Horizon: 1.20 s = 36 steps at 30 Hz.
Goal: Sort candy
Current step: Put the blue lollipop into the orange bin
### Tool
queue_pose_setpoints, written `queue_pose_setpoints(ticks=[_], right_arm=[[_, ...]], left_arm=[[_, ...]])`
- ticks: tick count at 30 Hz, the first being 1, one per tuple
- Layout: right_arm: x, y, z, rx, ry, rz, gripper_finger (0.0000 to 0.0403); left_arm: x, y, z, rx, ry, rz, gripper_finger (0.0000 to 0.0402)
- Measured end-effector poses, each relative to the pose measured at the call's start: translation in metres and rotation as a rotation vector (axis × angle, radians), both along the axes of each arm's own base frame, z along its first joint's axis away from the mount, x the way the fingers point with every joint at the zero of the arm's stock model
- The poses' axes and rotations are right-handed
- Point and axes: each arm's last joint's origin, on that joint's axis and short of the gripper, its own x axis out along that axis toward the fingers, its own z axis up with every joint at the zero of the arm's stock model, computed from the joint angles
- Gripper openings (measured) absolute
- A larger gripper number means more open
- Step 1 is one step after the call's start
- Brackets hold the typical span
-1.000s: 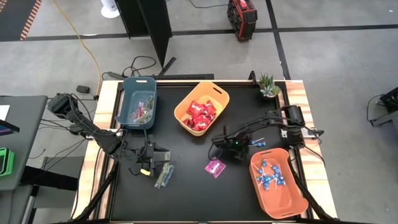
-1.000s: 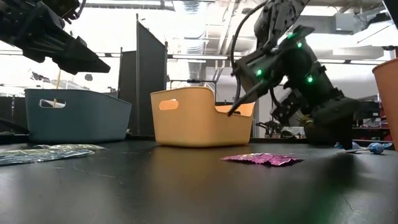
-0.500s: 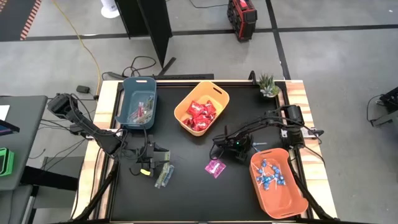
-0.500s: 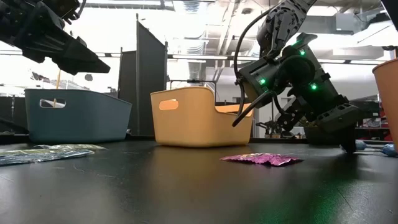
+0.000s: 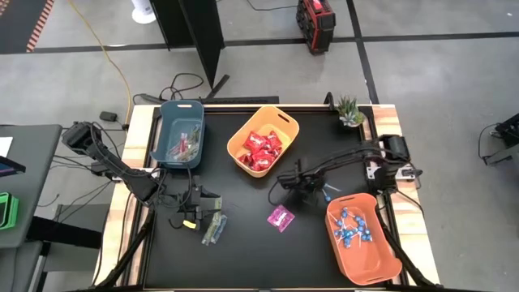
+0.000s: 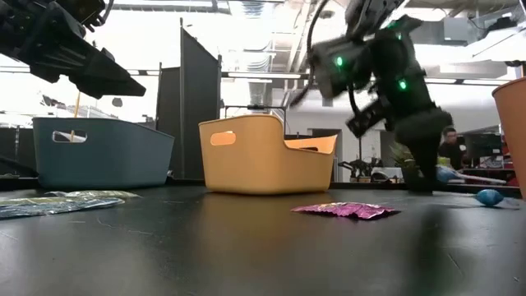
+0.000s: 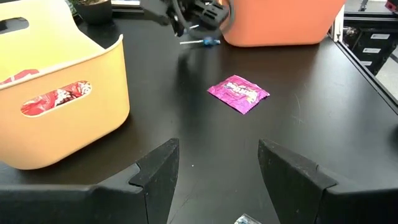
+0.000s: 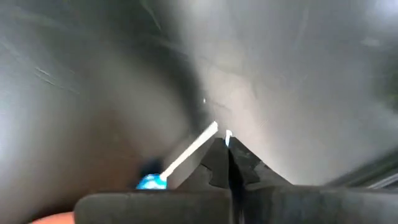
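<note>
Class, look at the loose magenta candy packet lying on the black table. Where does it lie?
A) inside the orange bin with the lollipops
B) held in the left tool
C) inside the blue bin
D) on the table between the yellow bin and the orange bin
D: the magenta packet lies flat on the bare table, below the yellow bin and left of the orange bin, with nothing touching it.

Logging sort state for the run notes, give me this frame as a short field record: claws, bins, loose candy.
right claw: shut, apparently pinching the stick of a blue lollipop, beside the orange bin
left claw: open, holding nothing, at the table's left front
blue bin: stick packets inside
yellow bin: red square packets inside
orange bin: blue lollipops inside
loose on table: magenta packet at centre; green and blue stick packets by the left claw
</note>
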Motion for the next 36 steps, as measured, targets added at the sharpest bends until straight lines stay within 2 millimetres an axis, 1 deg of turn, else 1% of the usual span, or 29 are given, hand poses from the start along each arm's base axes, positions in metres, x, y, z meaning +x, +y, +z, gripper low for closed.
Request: queue_pose_setpoints(ticks=[4, 7, 10, 12, 15, 17, 19, 21, 24, 26, 28, 30, 33, 36], right_arm=[[0.000, -0.001, 0.024, -0.024, -0.138, -0.019, 0.0001], [-0.004, -0.001, 0.046, -0.018, -0.269, -0.026, 0.0001], [-0.010, 0.002, 0.073, -0.007, -0.431, -0.015, 0.0000], [-0.017, 0.008, 0.094, 0.009, -0.560, 0.025, 0.0000], [-0.033, 0.022, 0.127, 0.057, -0.742, 0.122, 0.0000], [-0.051, 0.033, 0.146, 0.123, -0.834, 0.138, 0.0000], [-0.071, 0.042, 0.163, 0.213, -0.896, 0.091, 0.0000], [-0.092, 0.053, 0.173, 0.289, -0.915, 0.004, 0.0000], [-0.122, 0.070, 0.178, 0.361, -0.848, -0.124, 0.0000], [-0.137, 0.084, 0.175, 0.379, -0.765, -0.175, 0.0000], [-0.147, 0.098, 0.169, 0.363, -0.675, -0.211, 0.0000], [-0.154, 0.109, 0.163, 0.311, -0.617, -0.261, 0.0000], [-0.157, 0.122, 0.152, 0.220, -0.544, -0.341, 0.0009], [-0.157, 0.132, 0.141, 0.121, -0.477, -0.403, 0.0045]], left_arm=[[0.000, 0.000, 0.000, -0.001, 0.000, 0.000, 0.0212], [0.000, 0.000, 0.000, -0.001, 0.000, 0.000, 0.0212], [0.000, 0.000, 0.000, -0.001, 0.000, 0.001, 0.0212], [0.000, 0.000, 0.000, -0.002, 0.000, 0.001, 0.0212], [0.000, 0.000, 0.000, -0.004, 0.000, 0.002, 0.0212], [0.000, 0.000, 0.000, -0.014, -0.001, 0.005, 0.0212], [0.000, 0.000, 0.000, -0.024, -0.006, 0.007, 0.0212], [0.000, 0.000, 0.001, -0.025, -0.009, 0.007, 0.0212], [0.000, 0.000, 0.001, -0.021, -0.008, 0.007, 0.0212], [0.000, 0.000, 0.001, -0.010, -0.007, 0.004, 0.0212], [0.000, 0.000, 0.000, -0.004, -0.005, 0.002, 0.0212], [0.000, 0.000, 0.000, -0.003, -0.004, 0.002, 0.0212], [0.000, 0.000, 0.000, 0.001, -0.001, 0.002, 0.0212], [0.000, 0.000, 0.000, 0.001, 0.000, 0.002, 0.0212]])
